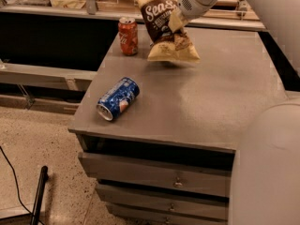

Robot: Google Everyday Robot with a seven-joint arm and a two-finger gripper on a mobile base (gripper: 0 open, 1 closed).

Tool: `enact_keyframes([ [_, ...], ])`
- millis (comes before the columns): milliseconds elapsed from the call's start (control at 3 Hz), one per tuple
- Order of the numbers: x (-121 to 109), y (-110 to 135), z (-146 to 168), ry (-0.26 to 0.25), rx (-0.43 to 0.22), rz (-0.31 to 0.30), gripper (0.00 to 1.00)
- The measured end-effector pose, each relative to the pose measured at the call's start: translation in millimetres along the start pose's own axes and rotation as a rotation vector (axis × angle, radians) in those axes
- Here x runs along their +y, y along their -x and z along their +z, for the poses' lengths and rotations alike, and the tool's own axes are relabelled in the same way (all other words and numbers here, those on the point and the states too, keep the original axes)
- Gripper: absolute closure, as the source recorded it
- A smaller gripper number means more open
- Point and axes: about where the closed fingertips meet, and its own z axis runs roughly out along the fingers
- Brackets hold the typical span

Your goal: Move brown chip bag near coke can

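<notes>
The brown chip bag (164,29) hangs tilted above the far part of the grey table (215,102), its tan bottom edge close to the surface. My gripper (176,20) is starting to open at the bag's right side, the white arm reaching in from the upper right. The coke can (128,35) stands upright at the table's far left, a short gap left of the bag.
A blue soda can (118,99) lies on its side near the table's front left edge. Drawers (154,172) sit under the tabletop. A dark counter (47,32) runs behind on the left. My white body (267,172) fills the lower right.
</notes>
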Motion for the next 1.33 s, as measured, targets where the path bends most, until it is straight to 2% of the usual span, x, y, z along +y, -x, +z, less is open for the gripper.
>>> enact_keyframes([
  [1000,4.1,-1.9,10.1,0.009,0.014,0.01,0.17],
  [1333,4.6,-2.6,11.9,0.016,0.011,0.008,0.0],
])
